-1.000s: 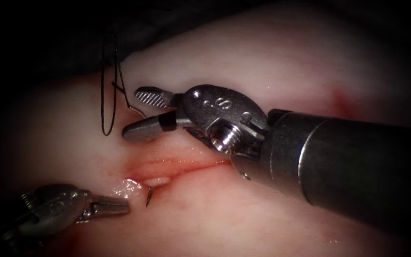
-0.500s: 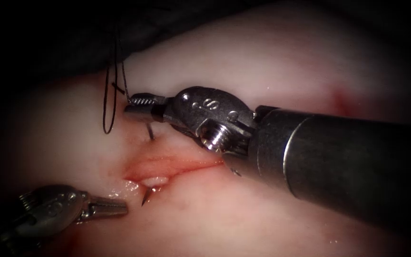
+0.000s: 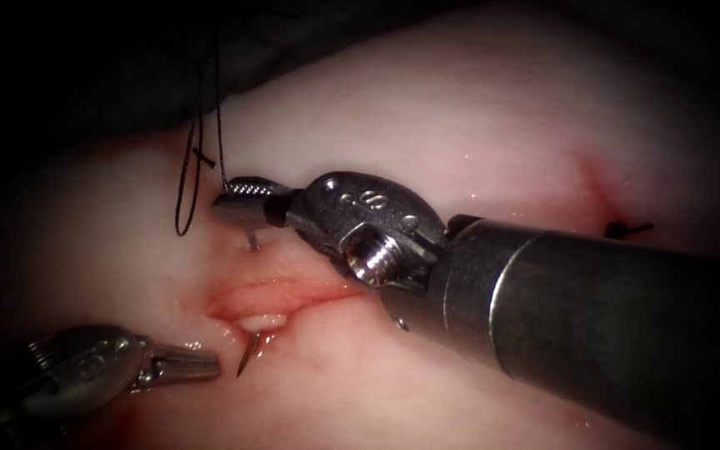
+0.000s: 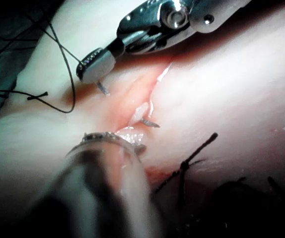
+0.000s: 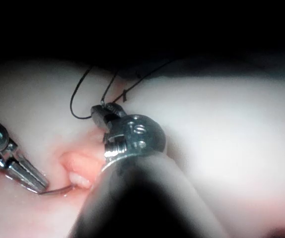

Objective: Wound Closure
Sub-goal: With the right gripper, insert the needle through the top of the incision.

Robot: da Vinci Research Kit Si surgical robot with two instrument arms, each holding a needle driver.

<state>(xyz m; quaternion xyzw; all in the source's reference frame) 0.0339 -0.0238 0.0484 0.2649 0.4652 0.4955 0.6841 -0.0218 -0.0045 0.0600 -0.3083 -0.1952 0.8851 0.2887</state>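
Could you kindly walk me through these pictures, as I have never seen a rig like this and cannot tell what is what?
This is a surgical practice robot with two thin arms, each ending in a small two-jawed tool. One picture comes from an endoscope above and in front; the other two come from cameras riding near each arm's wrist.

The pale surface is pork belly, the tissue, with a cut across it. The right tool, on the thick shaft entering from the right, has its jaws shut on the rear end of a curved needle, above the cut, where the dark thread trails off. The needle passes through the tissue, and its tip pokes out below the cut. The left tool sits beside that tip, jaws shut, holding nothing. A knot of an earlier stitch sits far right.
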